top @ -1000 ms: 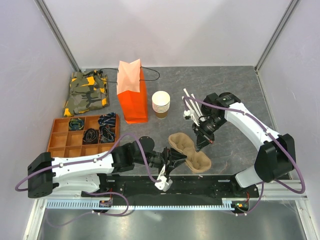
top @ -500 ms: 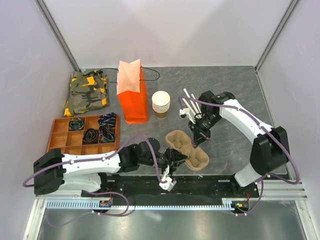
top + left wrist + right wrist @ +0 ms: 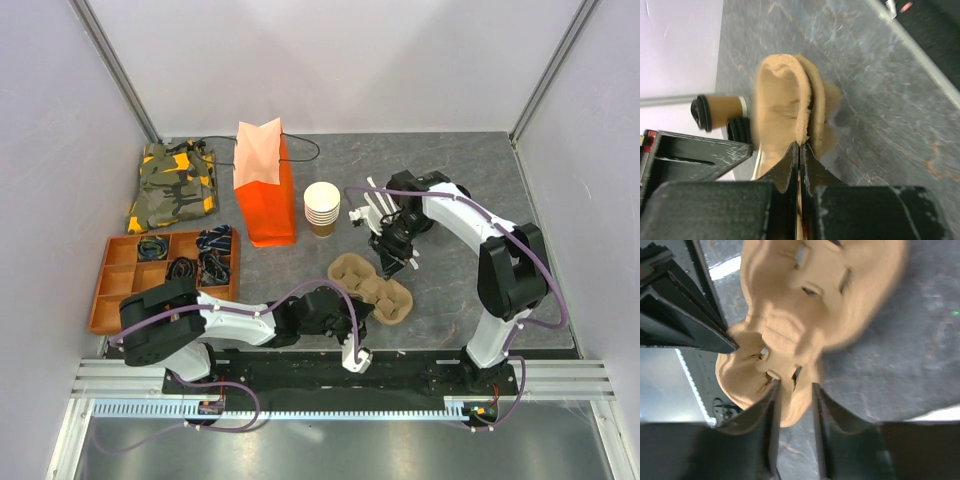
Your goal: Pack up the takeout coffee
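Left wrist view: your left hand is clenched on the cup carrier rim; your right hand hangs released above it.

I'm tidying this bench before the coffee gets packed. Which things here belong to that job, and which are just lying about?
Job in hand:
- takeout coffee
- pulp cup carrier, with both arms at it
- probably the orange bag

Lying about:
- stack of lidless cups
- compartment tray of rolled-up neckties
- camouflage cloth

Orange bag stands beside stacked lidless cups.
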